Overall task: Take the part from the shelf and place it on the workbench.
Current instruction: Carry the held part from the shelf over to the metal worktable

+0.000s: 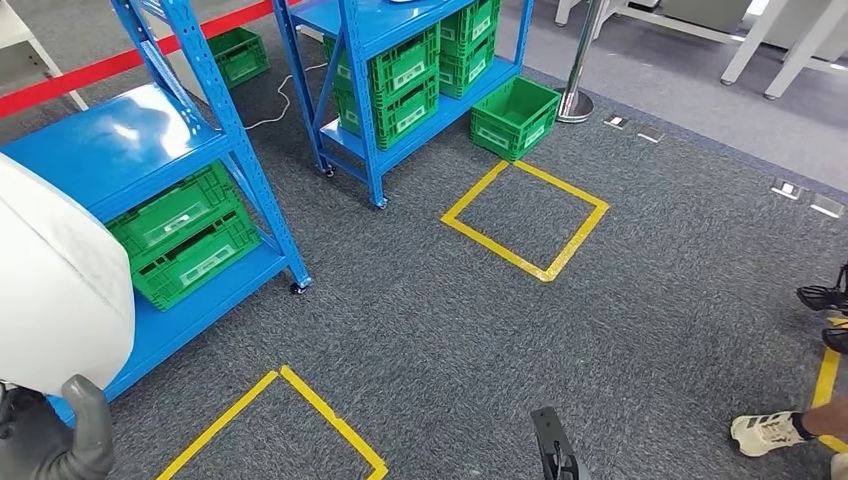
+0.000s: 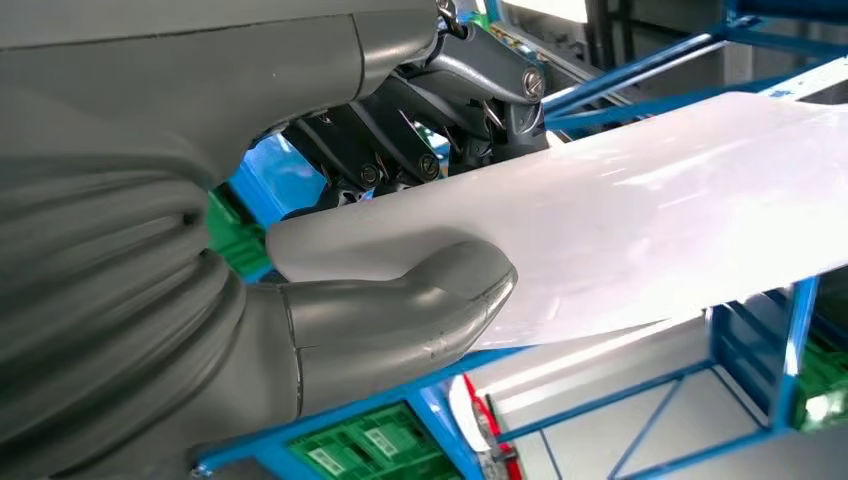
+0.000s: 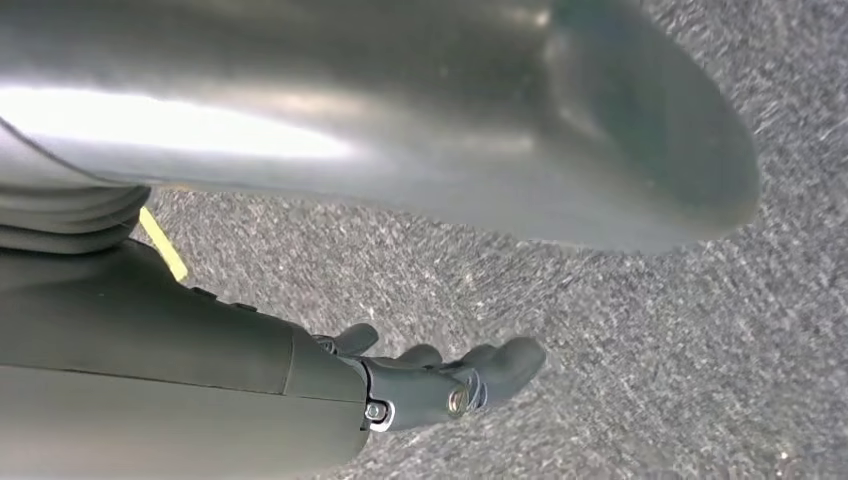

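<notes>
The part (image 1: 55,280) is a large, smooth white curved panel at the left edge of the head view. My left hand (image 1: 70,430) grips it from below, beside the blue shelf (image 1: 120,150). In the left wrist view the grey thumb (image 2: 400,310) presses one face of the white part (image 2: 650,200) and the dark fingers (image 2: 430,130) clamp the other face. My right hand (image 3: 440,385) hangs over the grey carpet with its fingers stretched out and nothing in them. One of its dark fingers (image 1: 553,445) shows at the bottom of the head view.
Two blue shelves hold green crates (image 1: 185,235), and another green crate (image 1: 515,115) sits on the carpet. Yellow tape squares (image 1: 525,215) mark the floor. A person's shoes (image 1: 765,432) are at the right edge. A red barrier band (image 1: 120,62) and a post base (image 1: 575,105) stand behind.
</notes>
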{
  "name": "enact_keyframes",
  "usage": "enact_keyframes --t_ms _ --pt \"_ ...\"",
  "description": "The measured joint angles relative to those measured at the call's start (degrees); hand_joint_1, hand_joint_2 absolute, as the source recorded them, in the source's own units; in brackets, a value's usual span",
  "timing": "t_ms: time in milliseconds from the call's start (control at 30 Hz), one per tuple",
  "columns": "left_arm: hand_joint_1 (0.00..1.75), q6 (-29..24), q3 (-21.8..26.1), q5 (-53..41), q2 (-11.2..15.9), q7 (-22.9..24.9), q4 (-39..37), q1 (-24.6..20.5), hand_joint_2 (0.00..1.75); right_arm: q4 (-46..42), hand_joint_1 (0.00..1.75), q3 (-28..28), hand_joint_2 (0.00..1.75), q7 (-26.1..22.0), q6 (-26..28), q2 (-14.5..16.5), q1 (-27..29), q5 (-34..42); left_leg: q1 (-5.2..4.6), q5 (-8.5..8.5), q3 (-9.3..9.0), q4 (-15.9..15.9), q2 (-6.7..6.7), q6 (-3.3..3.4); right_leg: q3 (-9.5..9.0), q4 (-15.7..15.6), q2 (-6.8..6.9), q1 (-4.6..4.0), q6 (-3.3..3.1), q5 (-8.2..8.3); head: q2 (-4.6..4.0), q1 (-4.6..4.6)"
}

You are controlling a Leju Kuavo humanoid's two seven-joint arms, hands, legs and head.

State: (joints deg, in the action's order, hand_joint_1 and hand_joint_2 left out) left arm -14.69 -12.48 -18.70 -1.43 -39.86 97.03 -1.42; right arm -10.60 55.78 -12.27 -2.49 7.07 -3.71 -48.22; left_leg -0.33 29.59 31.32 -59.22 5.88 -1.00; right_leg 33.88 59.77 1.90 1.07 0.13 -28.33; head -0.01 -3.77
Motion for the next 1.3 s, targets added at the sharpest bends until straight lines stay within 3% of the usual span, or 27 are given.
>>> enact_keyframes --t_ms 67,133,167,200,233,300,333,400,433,500,567,633,700,733,767,800,867,900,933,1000,1033,1167,1233,1300 --pt "1.75 0.05 0.1 0.17 0.08 -0.08 0.71 0.32 1.75 0.0 0.0 -0.08 0.0 0.01 -0.03 -0.09 -0.01 -0.1 0.25 1.95 0.95 -2.41 -2.04 -0.69 0.05 -0.33 -0.84 0.32 -0.7 0.48 0.0 0.08" --pt "1.75 -0.22 0.22 0.23 0.27 -0.15 1.06 0.76 1.75 0.0 0.0 -0.15 0.0 0.04 -0.06 -0.15 -0.14 -0.24 0.49 5.83 3.76 -8.98 -4.62 -1.16 0.24 -0.39 -1.87 0.46 -1.03 0.7 0.01 0.14" --pt "1.75 -0.73 0.26 0.27 0.43 -0.17 1.2 1.01 1.75 0.0 0.0 -0.25 0.0 0.11 -0.09 -0.16 -0.19 -0.43 0.55 7.32 5.29 -12.48 -5.15 -1.26 0.35 -0.38 -2.49 0.44 -1.07 0.75 0.01 0.13" --pt "1.75 -1.5 0.27 0.34 0.6 -0.17 1.36 1.23 1.75 0.0 0.0 -0.38 0.0 0.21 -0.13 -0.17 -0.2 -0.68 0.56 7.85 6.25 -14.69 -5.38 -1.28 0.41 -0.37 -3.19 0.41 -1.08 0.8 0.0 0.13" --pt "1.75 -2.54 0.27 0.42 0.79 -0.17 1.57 1.39 1.75 0.0 0.0 -0.53 0.0 0.37 -0.19 -0.18 -0.19 -1.0 0.56 7.21 6.29 -14.84 -5.5 -1.2 0.44 -0.36 -3.94 0.39 -1.04 0.84 0.0 0.13" --pt "1.75 -4.34 0.26 0.5 1.05 -0.18 2.07 1.46 1.75 0.0 0.0 -0.87 0.0 0.88 -0.34 -0.2 -0.23 -1.56 0.56 3.25 3.52 -9.03 -6.5 -0.73 0.36 -0.35 -5.49 0.4 -0.86 0.96 0.0 0.13" --pt "1.75 -4.85 0.26 0.41 1.12 -0.18 2.28 1.46 1.75 0.0 0.0 -1.01 0.0 1.23 -0.39 -0.2 -0.3 -1.78 0.56 1.57 1.7 -5.18 -7.79 -0.4 0.39 -0.35 -6.19 0.39 -0.67 1.05 0.01 0.12" --pt "1.75 -4.85 0.25 0.09 1.15 -0.21 2.56 1.44 1.75 0.0 0.0 -1.25 0.0 1.97 -0.43 -0.23 -0.49 -1.98 0.48 0.07 -0.51 -0.16 -9.84 0.07 0.75 -0.31 -7.47 0.51 -0.07 1.37 0.01 0.1" --pt "1.75 -4.45 0.25 0.0 1.13 -0.24 2.61 1.39 1.75 0.0 0.0 -1.32 0.0 2.22 -0.47 -0.25 -0.5 -2.01 0.38 0.24 -0.67 0.35 -10.09 0.24 1.04 -0.39 -8.04 0.62 0.37 1.61 0.01 0.09" --pt "1.75 -3.27 0.24 -0.02 0.97 -0.27 2.64 1.14 1.75 0.0 0.0 -1.39 0.0 2.57 -0.58 -0.31 -0.35 -1.94 0.42 -0.16 -0.72 0.75 -8.95 0.79 1.45 -0.61 -8.92 0.77 1.21 2.06 0.01 0.09" --pt "1.75 -2.48 0.24 0.0 0.68 -0.31 2.6 0.84 1.75 0.0 0.0 -1.4 0.0 2.7 -0.78 -0.32 -0.32 -1.91 0.66 -0.67 -0.8 1.36 -7.5 1.61 2.49 1.21 -6.97 0.45 1.72 0.87 0.01 -0.19" --pt "1.75 -2.37 0.24 -0.09 0.52 -0.32 2.57 0.92 1.75 0.0 0.0 -1.41 0.0 2.41 -1.04 -0.3 -0.57 -2.09 0.57 -0.82 -0.76 1.57 -5.83 2.13 5.45 7.5 -3.84 0.14 2.02 -2.63 0.01 -0.52" --pt "1.75 -2.46 0.14 -0.11 0.51 -0.32 2.55 1.45 1.75 0.0 0.0 -1.43 0.0 2.11 -1.31 -0.31 -0.64 -2.31 0.39 -0.73 -0.58 1.37 -4.05 2.31 8.41 14.23 -2.79 0.14 2.31 -5.27 0.01 -0.58" --pt "1.75 -2.5 0.03 -0.06 0.52 -0.32 2.56 1.79 1.75 0.0 0.0 -1.44 0.0 2.1 -1.4 -0.31 -0.53 -2.35 0.35 -0.68 -0.51 1.25 -3.24 2.34 8.6 15.08 -2.58 0.16 2.4 -5.18 0.01 -0.59" --pt "1.75 -2.51 -0.13 0.0 0.54 -0.33 2.57 2.12 1.75 0.0 0.0 -1.44 0.0 2.17 -1.47 -0.34 -0.39 -2.38 0.34 -0.6 -0.48 1.11 -2.52 2.33 7.57 13.6 -2.31 0.18 2.45 -4.1 0.01 -0.59" --pt "1.75 -2.51 -0.33 0.06 0.57 -0.33 2.57 2.41 1.75 0.0 0.0 -1.44 0.0 2.27 -1.49 -0.38 -0.29 -2.37 0.34 -0.47 -0.46 0.92 -1.84 2.25 5.29 9.8 -1.64 0.18 2.43 -2.36 0.01 -0.59" --pt "1.75 -2.51 -0.67 0.07 0.63 -0.33 2.61 2.81 1.75 0.0 0.0 -1.44 0.0 2.4 -1.5 -0.47 -0.34 -2.36 0.1 -0.09 -0.36 0.42 -0.77 1.81 1.08 2.32 0.46 0.0 1.93 -0.03 0.01 -0.58" --pt "1.75 -2.51 -0.81 0.08 0.68 -0.33 2.66 2.94 1.75 0.0 0.0 -1.44 0.0 2.43 -1.52 -0.48 -0.39 -2.33 -0.04 0.08 -0.36 0.22 -0.36 1.51 -0.01 0.22 1.12 -0.12 1.57 0.43 0.01 -0.53" --pt "1.75 -2.52 -0.91 0.08 0.73 -0.33 2.7 3.02 1.75 0.0 0.0 -1.44 0.0 2.5 -1.55 -0.49 -0.41 -2.23 -0.18 0.16 -0.42 0.16 -0.01 1.19 -0.09 -0.27 1.24 -0.26 1.18 0.38 0.01 -0.5" --pt "1.75 -2.53 -1.09 0.08 0.81 -0.33 2.73 3.13 1.75 0.0 0.0 -1.42 0.0 2.99 -1.67 -0.5 -0.32 -1.23 -0.23 0.15 -0.7 0.34 0.76 0.63 0.17 -0.43 0.22 -0.27 0.56 0.72 0.0 -0.48" --pt "1.75 -2.55 -1.15 0.18 0.86 -0.33 2.74 3.17 1.75 0.0 0.0 -1.26 0.0 3.2 -2.01 -0.48 -0.29 0.3 -0.14 0.37 -0.69 0.22 0.43 0.28 0.21 -0.62 -0.24 -0.13 0.22 0.93 0.0 -0.49" --pt "1.75 -1.77 -1.34 1.2 1.25 -0.38 2.92 3.95 1.75 0.0 0.0 1.92 0.0 2.71 -3.66 -0.29 -0.61 10.25 0.28 4.78 1.64 -5.62 -4.57 -0.74 0.39 -1.05 -1.75 0.5 -0.67 1.56 -0.01 -0.22" --pt "1.75 -1.59 -1.39 1.21 1.32 -0.36 2.92 4.1 1.75 0.0 0.0 2.58 0.0 2.65 -3.69 -0.23 -0.68 11.16 0.31 5.48 2.16 -6.86 -4.87 -0.79 0.43 -1.05 -1.92 0.52 -0.71 1.58 -0.01 -0.21" --pt "1.75 -1.18 -1.5 0.91 1.49 -0.34 2.75 4.7 1.75 0.0 0.0 4.69 0.0 2.61 -3.63 0.0 -0.69 12.99 0.39 7.26 4.08 -11.15 -5.2 -0.93 0.58 -1.02 -2.58 0.51 -0.73 1.66 0.0 -0.19"
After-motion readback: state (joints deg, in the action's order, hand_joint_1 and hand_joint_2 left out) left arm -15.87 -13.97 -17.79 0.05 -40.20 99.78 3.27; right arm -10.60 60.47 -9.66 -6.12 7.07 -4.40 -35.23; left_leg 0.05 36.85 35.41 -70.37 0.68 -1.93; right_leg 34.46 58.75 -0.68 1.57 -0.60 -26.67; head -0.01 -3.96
